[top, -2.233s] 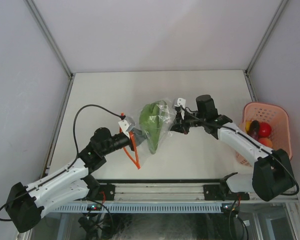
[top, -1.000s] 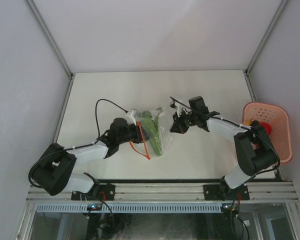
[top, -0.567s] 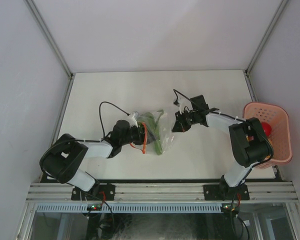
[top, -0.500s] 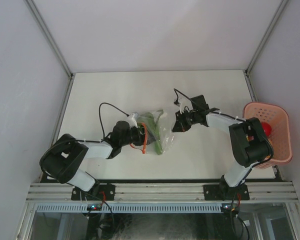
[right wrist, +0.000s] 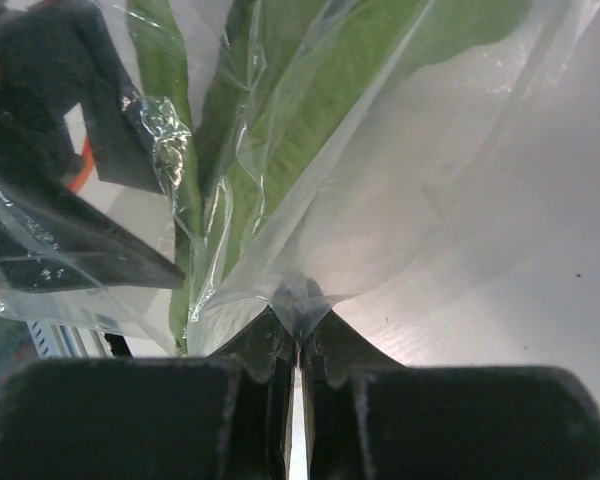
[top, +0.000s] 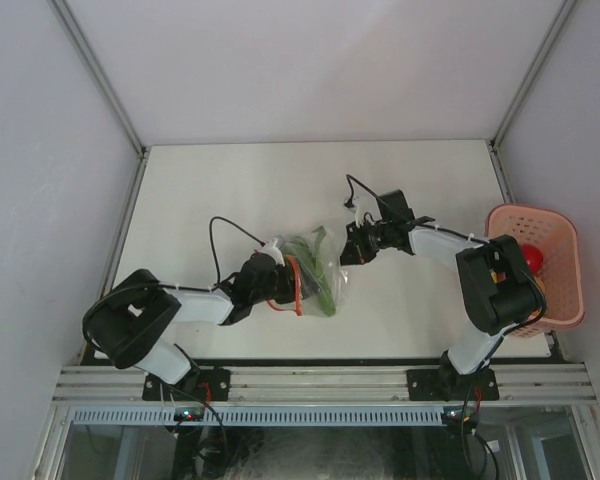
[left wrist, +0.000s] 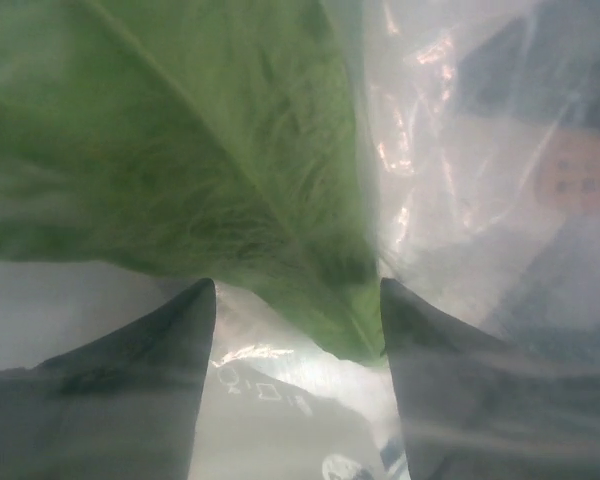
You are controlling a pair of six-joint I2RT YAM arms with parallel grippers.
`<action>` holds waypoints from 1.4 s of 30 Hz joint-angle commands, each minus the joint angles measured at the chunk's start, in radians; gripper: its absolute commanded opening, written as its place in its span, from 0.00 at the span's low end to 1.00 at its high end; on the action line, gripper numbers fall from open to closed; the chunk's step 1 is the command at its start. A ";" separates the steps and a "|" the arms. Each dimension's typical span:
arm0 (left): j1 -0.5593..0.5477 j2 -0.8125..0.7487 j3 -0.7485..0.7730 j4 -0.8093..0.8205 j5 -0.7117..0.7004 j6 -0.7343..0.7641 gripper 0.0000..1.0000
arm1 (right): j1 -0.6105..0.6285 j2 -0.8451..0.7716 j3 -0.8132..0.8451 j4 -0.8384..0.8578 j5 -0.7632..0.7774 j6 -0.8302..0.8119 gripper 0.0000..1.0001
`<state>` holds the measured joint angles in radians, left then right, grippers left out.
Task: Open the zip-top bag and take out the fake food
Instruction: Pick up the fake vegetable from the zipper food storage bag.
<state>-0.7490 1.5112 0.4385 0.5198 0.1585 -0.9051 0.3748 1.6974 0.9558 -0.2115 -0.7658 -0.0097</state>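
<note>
Two risks: our right gripper (right wrist: 298, 335), clamped on the zip-top bag (right wrist: 400, 200), could slip under tugging; our spread left gripper (left wrist: 295, 290), at its nine o'clock, could grab film.

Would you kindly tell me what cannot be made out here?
- Top view: the right arm hides much of the pink basket; one red piece shows.
- Left wrist view: blurred; whether the left hand touches the green leaf is unclear.
- Right wrist view: edges crop the zip-top bag the right hand pinches.
</note>
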 commanded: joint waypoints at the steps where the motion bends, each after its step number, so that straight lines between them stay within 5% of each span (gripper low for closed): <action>1: -0.012 0.022 0.064 -0.019 -0.080 -0.081 0.67 | 0.023 -0.021 0.007 0.066 -0.069 0.055 0.00; 10: -0.018 0.055 0.105 0.010 -0.124 -0.130 0.49 | 0.126 0.044 0.032 -0.001 0.023 0.026 0.00; 17: 0.011 0.050 0.103 0.028 -0.131 -0.107 0.23 | 0.165 0.096 0.060 -0.048 0.118 0.021 0.00; 20: 0.025 0.035 0.099 0.034 -0.115 -0.086 0.27 | 0.165 0.099 0.061 -0.052 0.138 0.023 0.00; 25: 0.022 0.069 0.118 0.032 -0.052 -0.088 0.56 | 0.171 0.121 0.070 -0.066 0.145 0.029 0.00; 33: -0.035 0.155 0.163 0.003 -0.046 -0.102 0.62 | 0.184 0.143 0.075 -0.063 0.128 0.048 0.00; 36: -0.037 0.185 0.172 0.008 -0.058 -0.106 0.53 | 0.184 0.144 0.075 -0.063 0.120 0.053 0.00; 40: -0.030 0.183 0.179 0.025 -0.049 -0.095 0.13 | 0.179 0.141 0.077 -0.062 0.110 0.056 0.00; 42: -0.017 0.153 0.173 0.023 -0.041 -0.078 0.05 | 0.165 0.133 0.079 -0.068 0.123 0.052 0.00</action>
<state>-0.7670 1.6775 0.5804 0.5209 0.1001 -1.0149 0.5365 1.8339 1.0073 -0.2821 -0.6144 0.0223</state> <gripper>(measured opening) 0.186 0.002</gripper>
